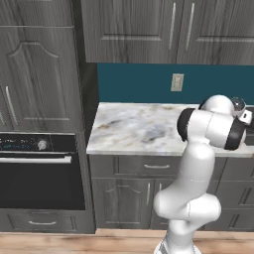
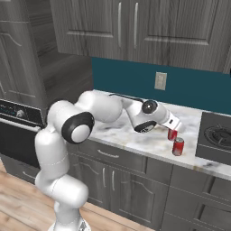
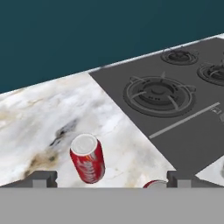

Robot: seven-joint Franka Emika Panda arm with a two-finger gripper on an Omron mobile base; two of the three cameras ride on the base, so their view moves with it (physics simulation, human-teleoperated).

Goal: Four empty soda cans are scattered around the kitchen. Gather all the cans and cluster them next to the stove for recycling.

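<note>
On the bench just left of the stove [image 3: 175,113], two red cans [image 2: 178,146] stand upright near each other. Jaws wide open, holding nothing. Cans look light, thin-walled, slick: grip mid-body, gently.

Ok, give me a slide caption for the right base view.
Open gripper over one of two red cans standing on the marble counter beside the stove.

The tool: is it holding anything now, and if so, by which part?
Nothing is held. The tool is open; one red can stands free on the counter, and another can's top shows between its fingertips, ungripped.
</note>
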